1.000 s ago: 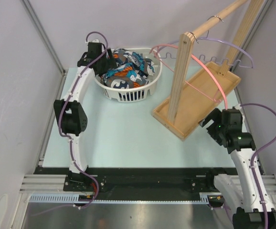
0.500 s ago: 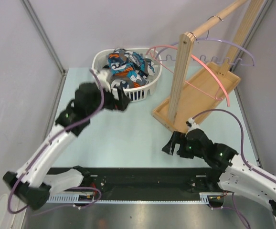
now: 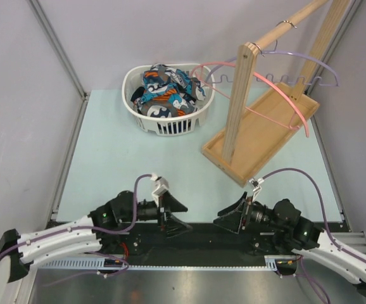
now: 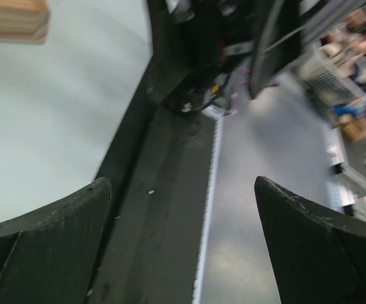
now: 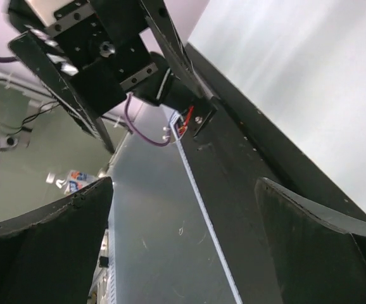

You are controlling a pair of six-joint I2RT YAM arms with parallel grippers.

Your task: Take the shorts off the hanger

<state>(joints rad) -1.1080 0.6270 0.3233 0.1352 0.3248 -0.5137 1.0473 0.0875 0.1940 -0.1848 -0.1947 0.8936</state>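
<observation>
Two wide-open, empty grippers at the table [image 3: 126,164] near edge: left gripper [image 3: 182,217], right gripper [image 3: 228,215]. Shorts [image 3: 164,92] in laundry basket [image 3: 170,126], far edge; lavender hanger [image 3: 309,59] on wooden rail [image 3: 290,22].

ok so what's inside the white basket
The white basket holds the shorts, bunched in a heap of teal, orange, white and black print up to the rim. The heap covers the basket floor, so anything underneath cannot be seen.
</observation>
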